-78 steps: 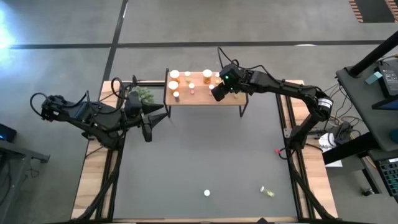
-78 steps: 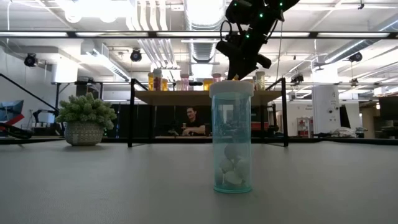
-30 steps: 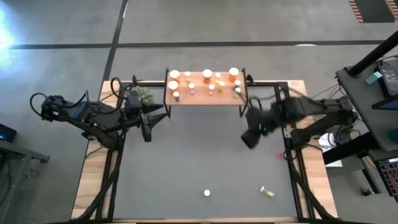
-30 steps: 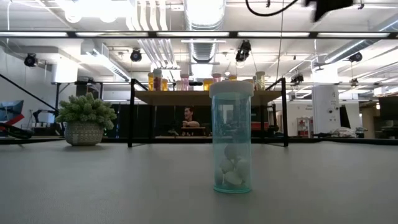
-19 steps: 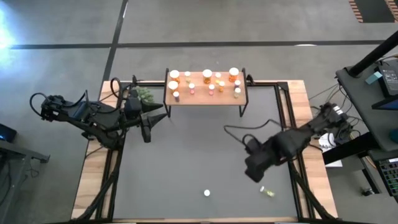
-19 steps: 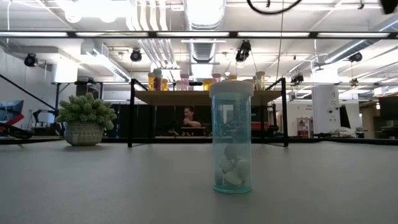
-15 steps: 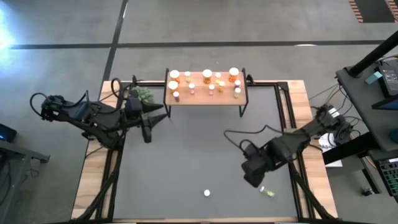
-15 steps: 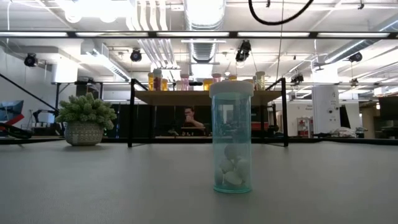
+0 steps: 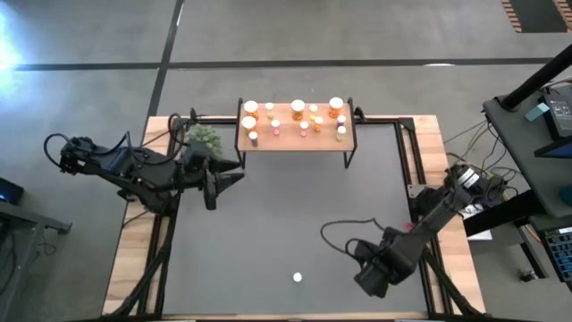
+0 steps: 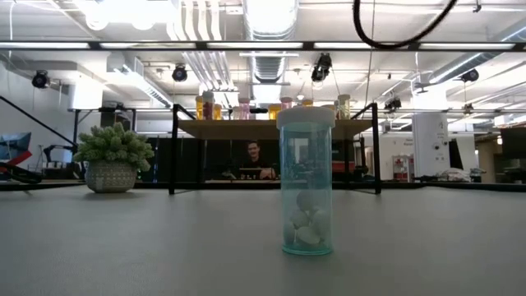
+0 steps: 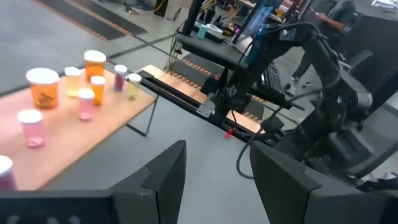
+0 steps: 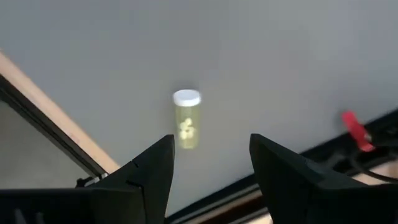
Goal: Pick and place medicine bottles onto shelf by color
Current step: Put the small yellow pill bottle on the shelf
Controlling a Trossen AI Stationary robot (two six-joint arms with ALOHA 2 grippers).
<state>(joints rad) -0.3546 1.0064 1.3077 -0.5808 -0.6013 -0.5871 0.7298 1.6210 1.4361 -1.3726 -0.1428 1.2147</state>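
The light-wood shelf (image 9: 279, 138) stands at the mat's far edge with several orange, pink and yellow-green white-capped bottles on top. A yellow-green bottle (image 12: 187, 124) lies on its side on the mat near the right near corner, under my right gripper (image 12: 211, 165), which hangs open above it and hides it in the high view (image 9: 375, 277). A clear bluish bottle (image 10: 306, 182) stands upright near the front edge, its white cap (image 9: 298, 277) up. My left gripper (image 9: 223, 182) waits open left of the shelf.
A potted spiky plant (image 9: 204, 136) sits left of the shelf, beside my left arm. A red clip (image 12: 354, 127) and the wooden table border (image 12: 56, 115) lie close to the yellow-green bottle. A person (image 10: 255, 159) sits in the room beyond the shelf.
My right gripper has swung from beside the shelf's right end toward the table's near edge and down, and now stands over the lying yellow-green bottle, pointing down. My left gripper has rolled about its own axis where it was.
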